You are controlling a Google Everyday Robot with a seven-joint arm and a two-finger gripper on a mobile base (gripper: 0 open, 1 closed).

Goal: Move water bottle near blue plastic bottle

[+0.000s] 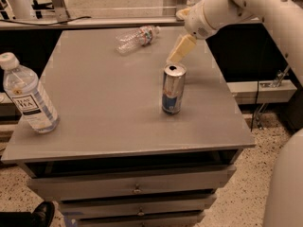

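The water bottle (136, 38), small, clear and ribbed with a red, white and blue label band, lies on its side at the far side of the grey table (109, 117). The blue plastic bottle (28, 96), larger with a white cap and white label, stands upright at the table's left front edge. My gripper (174, 58) hangs from the white arm (222, 8) above the table. It is to the right of the water bottle, just above and behind the can, and holds nothing.
A silver-and-blue drink can (173, 89) stands upright mid-table, in front of the gripper. Drawers (137, 189) sit below the tabletop. A dark shoe (42, 214) shows at the bottom left on the floor. A counter runs behind the table.
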